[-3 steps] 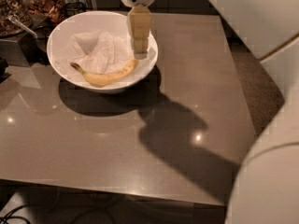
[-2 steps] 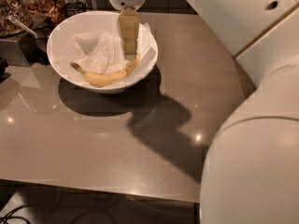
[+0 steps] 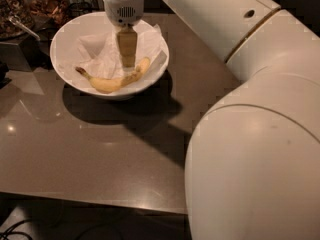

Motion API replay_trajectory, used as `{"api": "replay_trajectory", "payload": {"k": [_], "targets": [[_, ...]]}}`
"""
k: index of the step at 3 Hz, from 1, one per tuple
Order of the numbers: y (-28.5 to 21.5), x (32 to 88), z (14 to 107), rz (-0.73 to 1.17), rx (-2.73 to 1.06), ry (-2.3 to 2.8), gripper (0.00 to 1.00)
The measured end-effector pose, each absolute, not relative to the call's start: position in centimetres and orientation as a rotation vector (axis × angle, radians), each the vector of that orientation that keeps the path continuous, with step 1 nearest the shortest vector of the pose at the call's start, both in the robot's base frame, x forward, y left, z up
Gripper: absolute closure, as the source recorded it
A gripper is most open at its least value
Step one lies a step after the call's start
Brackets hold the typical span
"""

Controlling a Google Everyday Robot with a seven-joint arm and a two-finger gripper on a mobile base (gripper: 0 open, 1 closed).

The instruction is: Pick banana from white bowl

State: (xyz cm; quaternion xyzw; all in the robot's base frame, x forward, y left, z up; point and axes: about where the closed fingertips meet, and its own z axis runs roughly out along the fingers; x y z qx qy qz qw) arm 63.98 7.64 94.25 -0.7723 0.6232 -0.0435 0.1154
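The banana is yellow and curved, with a dark stem tip at its left end. It lies along the near inner wall of the white bowl, on crumpled white paper. The bowl stands at the back left of the brown table. My gripper hangs down inside the bowl from the white wrist above. Its tan fingers point down just above the right part of the banana.
The big white arm fills the right side of the view and casts a shadow over the table by the bowl. Dark containers with snacks stand behind the bowl at the back left. The table's front edge runs along the bottom.
My gripper has moved left across the bowl, from its right rim to over the banana's right part. The arm has swung further into view. The banana has not moved.
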Motion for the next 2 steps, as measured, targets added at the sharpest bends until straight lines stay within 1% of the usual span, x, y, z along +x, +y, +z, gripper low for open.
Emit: {"api": "replay_trajectory", "payload": {"k": [1,2], "targets": [[8.4,64.0,92.3,-0.102,-2.298,1.827,0.27],[9.2,63.9,90.6,-0.067,-2.328,1.829,0.36]]}}
